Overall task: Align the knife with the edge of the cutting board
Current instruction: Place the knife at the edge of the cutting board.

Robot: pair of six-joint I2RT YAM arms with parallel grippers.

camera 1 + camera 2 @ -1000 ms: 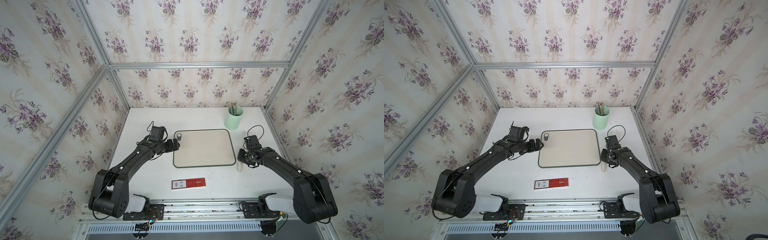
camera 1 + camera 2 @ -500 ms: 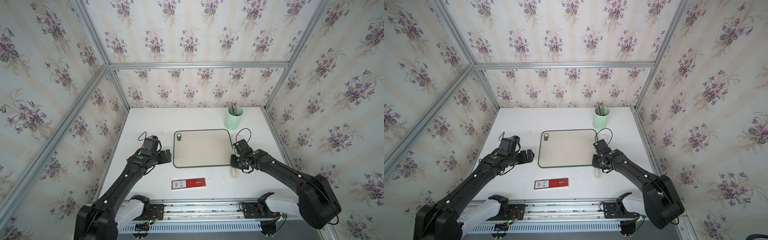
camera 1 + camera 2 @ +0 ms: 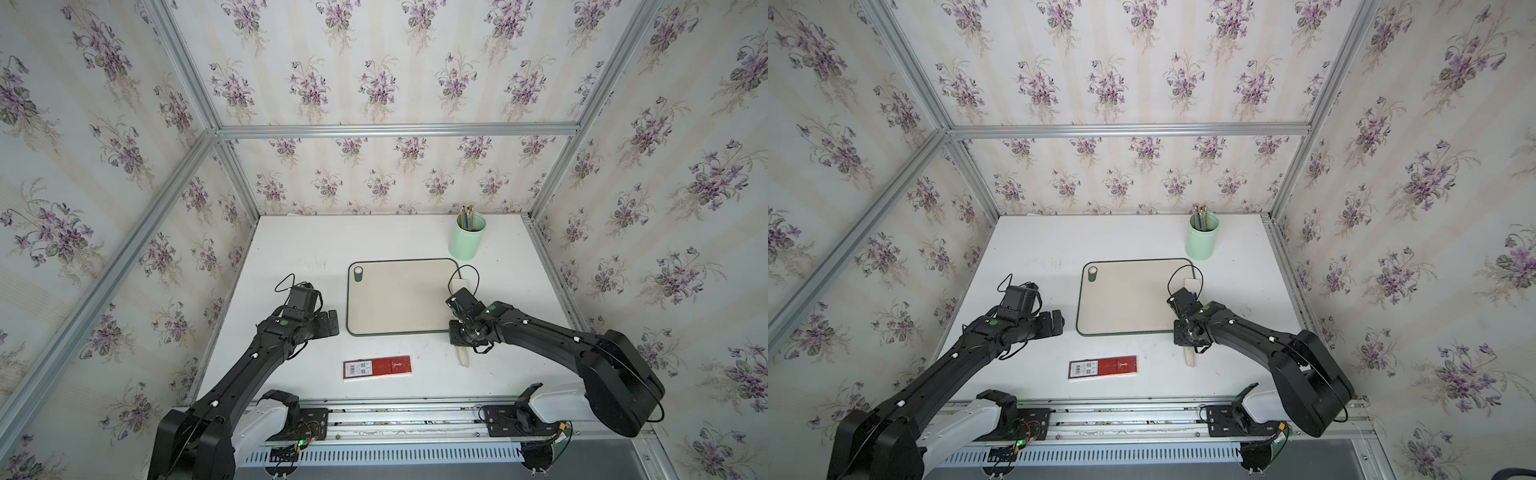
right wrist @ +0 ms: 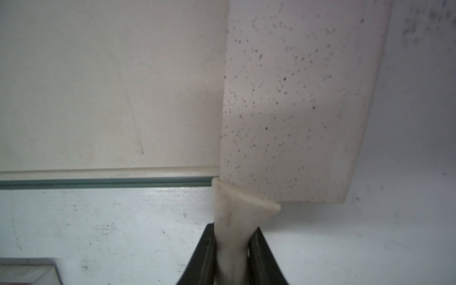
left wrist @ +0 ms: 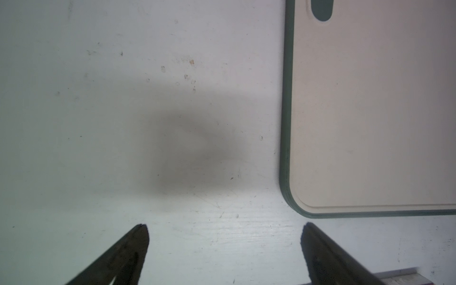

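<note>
Jaws of the right gripper (image 4: 234,228) were closed on the slim cream handle of the knife (image 4: 296,98), just behind the flare where handle met blade. The broad speckled blade extended away from the gripper and overlapped the cutting board (image 4: 111,86) at the board's edge on the right arm's side. One long side of the blade lay over the beige surface and the other lay past the rim, over the table (image 4: 407,222). The blade ran nearly parallel to that edge. The wrist view did not settle whether it rested on the board or was held slightly above it.

The left gripper (image 5: 225,228) was spread wide and empty, just off the board's near corner on the opposite side. A flat red-and-white barcode box (image 3: 377,368) lay on the table, apart from the board's near edge.

Handling assessment: the knife appeared light and rigid, probably plastic, with a smooth handle. The wide blade gave leverage, so contact with the raised rim could have twisted the knife in a narrow grip. The best hold was judged to be on the handle close to the flare, where rotation was easiest to control.
</note>
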